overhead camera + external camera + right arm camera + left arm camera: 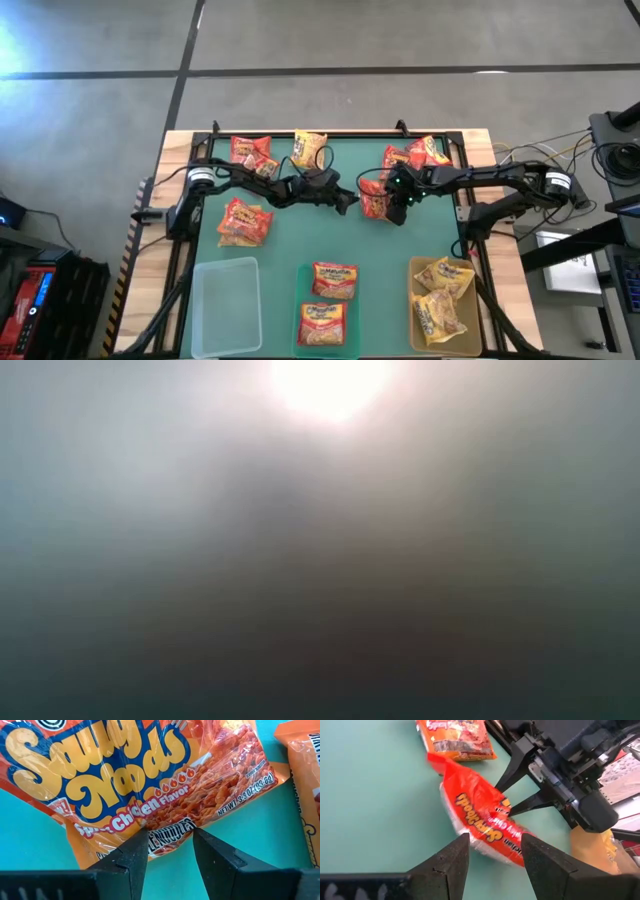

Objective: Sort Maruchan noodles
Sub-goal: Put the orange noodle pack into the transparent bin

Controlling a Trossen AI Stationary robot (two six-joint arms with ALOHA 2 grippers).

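Note:
An orange-red Maruchan noodle packet (377, 203) (475, 805) (150, 775) sits between my two grippers over the middle of the green mat. My right gripper (393, 198) (167, 834) reaches in from the table's right and is shut on it. My left gripper (350, 198) (492, 842) comes from the left. Its fingertips are at the packet's near end, and I cannot tell if they touch. The low view shows only glare. My right gripper pinches the packet between its two fingers (517, 767) at one long edge (501, 806), by the small print (167, 836). The fingers come steeply down from the table's right. The packet sits tilted in the hold, its other end pointing toward my left gripper.
Loose packets lie at the far left (250, 152), far middle (309, 148), far right (420, 152) and left (244, 220). Along the near edge stand a clear bin (225, 305), a green bin (300, 300) holding two orange-red packets, and a bin (415, 270) holding yellow packets.

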